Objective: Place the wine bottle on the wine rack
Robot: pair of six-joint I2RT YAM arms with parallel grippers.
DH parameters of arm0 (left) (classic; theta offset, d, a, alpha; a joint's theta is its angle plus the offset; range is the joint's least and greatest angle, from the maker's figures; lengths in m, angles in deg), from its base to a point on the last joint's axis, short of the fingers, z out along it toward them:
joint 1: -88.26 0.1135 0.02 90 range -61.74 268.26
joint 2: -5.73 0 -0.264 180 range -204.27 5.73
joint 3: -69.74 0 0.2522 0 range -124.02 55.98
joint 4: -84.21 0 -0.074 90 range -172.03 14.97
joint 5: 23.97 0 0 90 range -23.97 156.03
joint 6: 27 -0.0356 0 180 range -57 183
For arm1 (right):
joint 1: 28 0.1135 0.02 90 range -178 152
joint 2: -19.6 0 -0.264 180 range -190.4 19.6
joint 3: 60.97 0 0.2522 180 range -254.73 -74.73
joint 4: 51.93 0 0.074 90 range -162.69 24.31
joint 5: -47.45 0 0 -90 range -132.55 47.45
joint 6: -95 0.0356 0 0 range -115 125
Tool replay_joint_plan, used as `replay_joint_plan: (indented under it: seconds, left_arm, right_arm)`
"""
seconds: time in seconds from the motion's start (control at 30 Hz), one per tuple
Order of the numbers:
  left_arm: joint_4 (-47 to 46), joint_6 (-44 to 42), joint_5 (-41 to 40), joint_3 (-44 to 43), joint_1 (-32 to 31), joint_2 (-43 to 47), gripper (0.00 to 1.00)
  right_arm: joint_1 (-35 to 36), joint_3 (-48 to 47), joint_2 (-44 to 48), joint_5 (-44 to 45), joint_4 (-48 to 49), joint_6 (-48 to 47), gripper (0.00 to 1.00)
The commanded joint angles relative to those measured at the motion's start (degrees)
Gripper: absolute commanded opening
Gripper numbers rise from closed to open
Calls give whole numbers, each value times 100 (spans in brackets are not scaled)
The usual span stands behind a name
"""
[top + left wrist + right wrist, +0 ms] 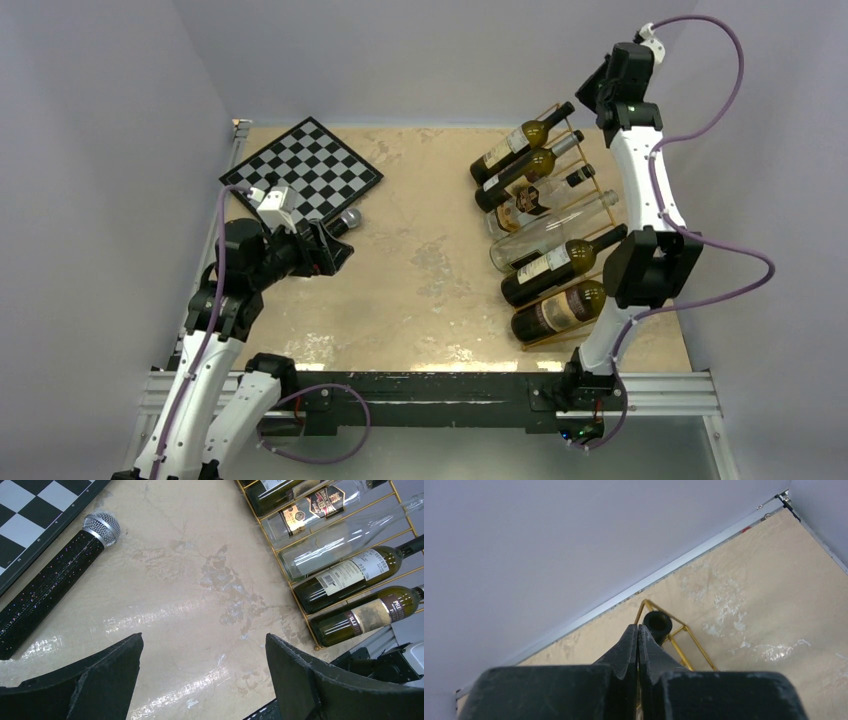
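Wine bottle (pixel 515 148) at far end of wine rack (pixel 291 584): likely heavy, slick, brittle glass (grip body, not neck); right end effector (pixel 638 626) closed empty, left end effector (pixel 204 645) wide.

Bottles (pixel 556 262) on wine rack (pixel 549 343) right, chessboard (pixel 315 165) far left

No word can be read in full. In the left wrist view a barcode (pixel 327 580) is seen on the white label of a dark wine bottle (pixel 350 577) lying in the wine rack (pixel 302 616). The lettering on the brown-labelled bottle (pixel 370 617) and on the clear bottle (pixel 315 510) is too blurred to be made out.
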Motion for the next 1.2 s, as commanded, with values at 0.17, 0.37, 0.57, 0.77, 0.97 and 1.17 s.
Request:
replay_joint_plan:
  seconds: [0.17,0.37,0.57,0.77,0.97,1.17]
  left_arm:
    - [-183,-58,-47,-245,-26,-50,96]
    - [-415,79,-193,-168,-26,38,96]
    - [-328,63,-230,-198,-26,-30,96]
    - [-249,54,-212,-196,-26,-34,96]
    - [-161,32,-221,-199,-26,20,96]
    - [-82,-8,-238,-266,-26,38,96]
  right_arm:
    - [-371,-849,-813,-872,411,45,0]
    - [-367,-714,-1005,-1215,503,57,0]
    - [-362,-523,-1067,-1516,531,29,0]
    - [-362,-404,-1021,-1674,388,34,0]
    - [-341,-92,-959,-1804,529,134,0]
    - [-318,-283,-820,-1478,422,132,0]
